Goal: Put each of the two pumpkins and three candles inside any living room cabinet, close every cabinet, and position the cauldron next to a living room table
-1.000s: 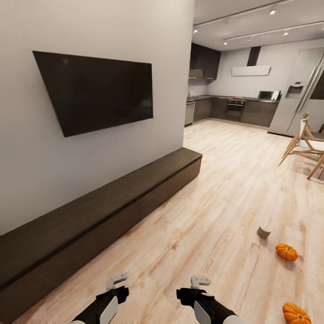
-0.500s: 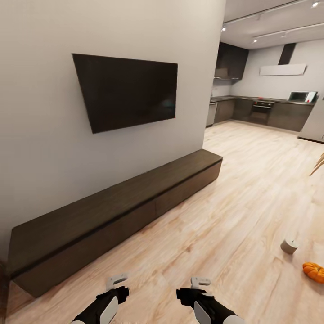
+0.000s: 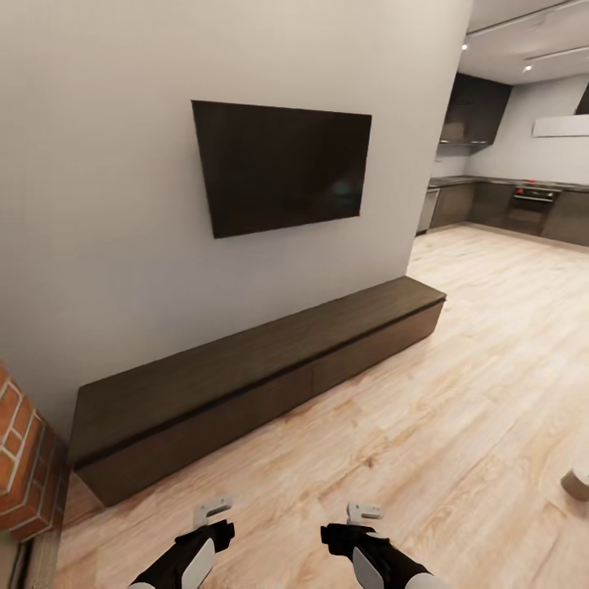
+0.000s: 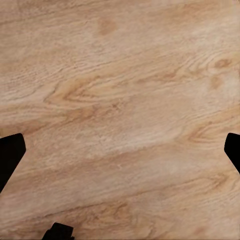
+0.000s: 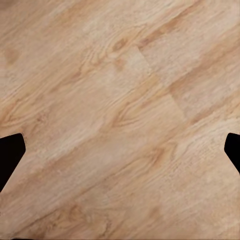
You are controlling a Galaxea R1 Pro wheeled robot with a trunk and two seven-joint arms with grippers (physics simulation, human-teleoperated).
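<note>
Cabinet [image 3: 245,372]: long, low, dark brown wood unit set against the pale wall, running from near the brick corner toward the kitchen end; flat top, plain fronts without handles, a thin seam splitting the front into sections — all fronts look flush and shut.
Candle [image 3: 577,483]: a small pale grey stub cut off by the head view's right edge, standing on the floor well apart from the cabinet; too little of it shows to tell more.
TV [image 3: 282,166]: black flat screen fixed to the wall above the cabinet, unlit.
Floor [image 3: 458,384]: light wood planks with clear grain, stretching from the cabinet to the kitchen; both wrist views look straight down onto this grain.
Brick [image 3: 20,458]: a red brick corner at the head view's lower left, just beside the cabinet's near end.
Kitchen [image 3: 523,204]: dark grey units and an oven at the far right, well apart from the cabinet.
Left gripper [image 3: 211,511]: low in the head view, over bare floor, holding nothing; in the left wrist view its dark fingertips [image 4: 10,155] sit at opposite edges — spread wide.
Right gripper [image 3: 363,513]: beside the left one, also over bare floor and holding nothing; its dark fingertips [image 5: 10,152] likewise stand far apart — spread wide.
</note>
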